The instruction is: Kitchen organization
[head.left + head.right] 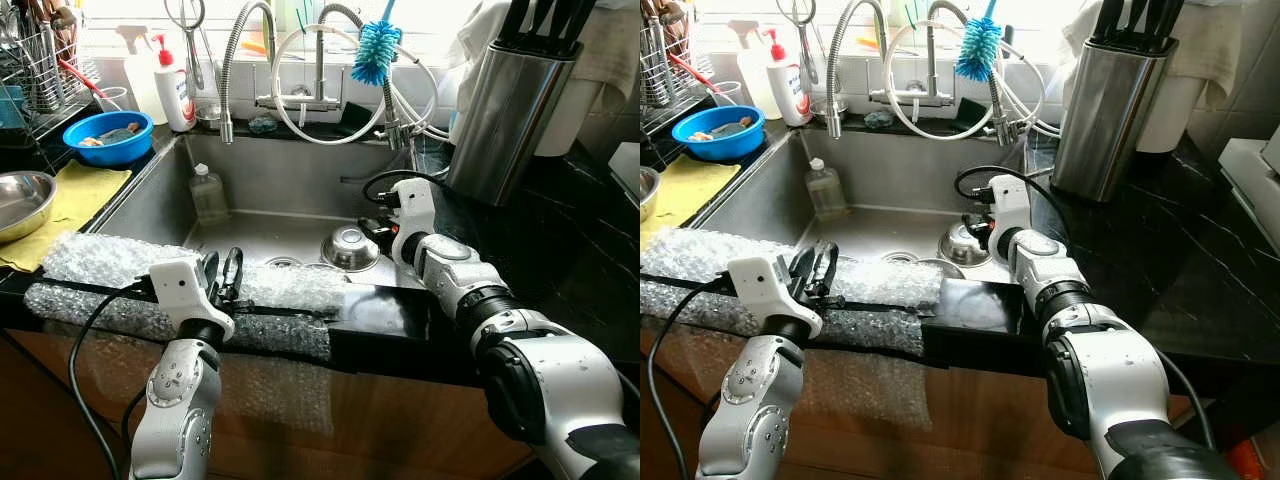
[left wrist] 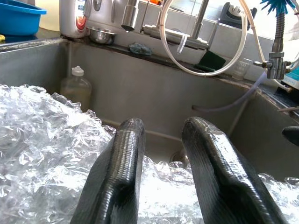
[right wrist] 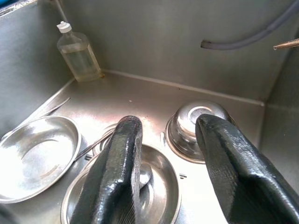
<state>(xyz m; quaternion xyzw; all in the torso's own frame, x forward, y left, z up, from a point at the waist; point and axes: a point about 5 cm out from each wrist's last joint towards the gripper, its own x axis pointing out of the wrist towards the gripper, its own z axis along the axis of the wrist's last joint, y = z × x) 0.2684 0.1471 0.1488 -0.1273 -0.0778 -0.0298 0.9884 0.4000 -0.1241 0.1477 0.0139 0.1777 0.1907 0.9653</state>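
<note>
Head camera first: my left hand [image 1: 222, 272] rests on the bubble wrap [image 1: 120, 262] along the sink's [image 1: 150, 195] front edge, fingers slightly parted, empty. My right hand [image 1: 380, 235] reaches over the basin beside an upturned steel bowl [image 1: 349, 247]. Left wrist: wrap lies under the released fingers [image 2: 117, 177]. Right wrist: open fingers [image 3: 117, 172] hover above bowls [image 3: 154, 186], a bottle [image 3: 78, 54] in the corner.

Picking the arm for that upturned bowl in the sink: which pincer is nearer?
Right. The right pincer hangs open just above the upturned bowl; the left pincer sits over the bubble wrap at the sink's front edge.
</note>
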